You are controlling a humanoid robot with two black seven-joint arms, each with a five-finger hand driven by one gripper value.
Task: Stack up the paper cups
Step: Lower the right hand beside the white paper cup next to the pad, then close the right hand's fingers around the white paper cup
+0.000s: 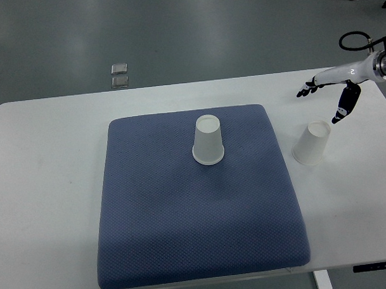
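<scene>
right robot hand (334, 89) hovered spread, holding nothing, over the surface (48, 187) far right | nearer paper cup (311, 143) stood upside down just off the blue mat (195, 201), below-left of that hand | second cup (208, 139) upside down on the mat, farther left | left arm not seen | right hand judged nearer

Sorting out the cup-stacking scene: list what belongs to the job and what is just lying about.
Belongs to the job:
- paper cup on the mat, upside down
- paper cup on the table, upside down
- right hand, open above the table

Just lying about:
- blue mat
- white table
- two floor sockets
</scene>
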